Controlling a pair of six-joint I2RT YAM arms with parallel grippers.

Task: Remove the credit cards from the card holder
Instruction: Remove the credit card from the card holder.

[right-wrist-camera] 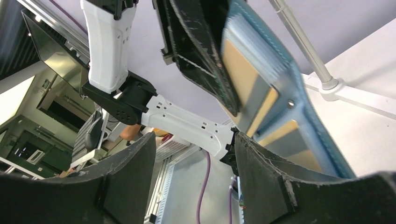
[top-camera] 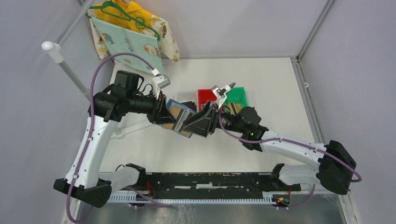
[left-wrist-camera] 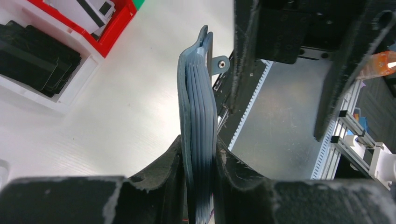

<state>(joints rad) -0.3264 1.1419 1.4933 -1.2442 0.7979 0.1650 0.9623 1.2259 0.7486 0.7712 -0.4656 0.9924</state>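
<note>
So, we see L gripper (left-wrist-camera: 198,156) clamped on the holder (left-wrist-camera: 196,93): slate-blue, stitched, w/ layered edges, held off the smooth white table (left-wrist-camera: 140,93). R gripper (right-wrist-camera: 194,140) gapes just beside its tan inner face. Flat black cards (left-wrist-camera: 37,60) sit in a white bin (left-wrist-camera: 70,92).

White tabletop (top-camera: 271,84); pale grey walls (top-camera: 233,23); metal frame poles (top-camera: 313,28); patterned cloths (top-camera: 130,42) on green hanger (top-camera: 122,13), back-left corner.
</note>
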